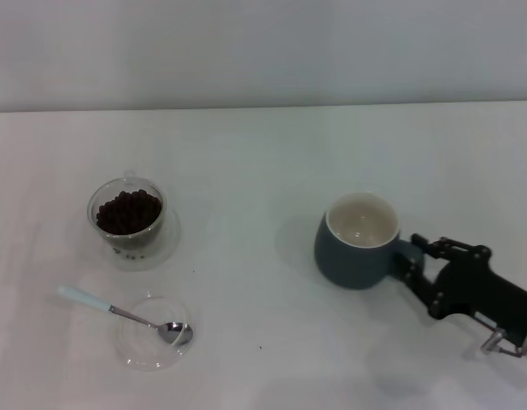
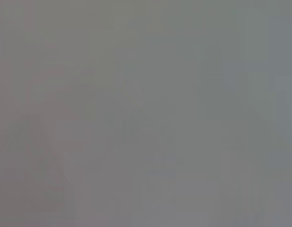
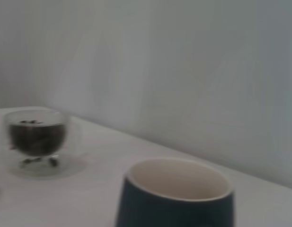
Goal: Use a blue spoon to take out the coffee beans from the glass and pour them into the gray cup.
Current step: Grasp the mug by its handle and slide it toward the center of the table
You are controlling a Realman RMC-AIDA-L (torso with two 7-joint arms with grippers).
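Note:
The glass (image 1: 126, 215) stands at the left on its clear saucer base and holds the dark coffee beans (image 1: 126, 211); it also shows far off in the right wrist view as the glass (image 3: 36, 139). The blue spoon (image 1: 118, 312) lies nearer the front, its silver bowl resting in a flat clear dish (image 1: 148, 352). The gray cup (image 1: 359, 241) stands at the right, cream inside and empty, and looms close as the cup (image 3: 176, 198) in the right wrist view. My right gripper (image 1: 415, 263) is at the cup's handle, part open, a finger on each side. The left gripper does not show.
The white table (image 1: 246, 154) runs back to a pale wall. The left wrist view is a plain grey blur.

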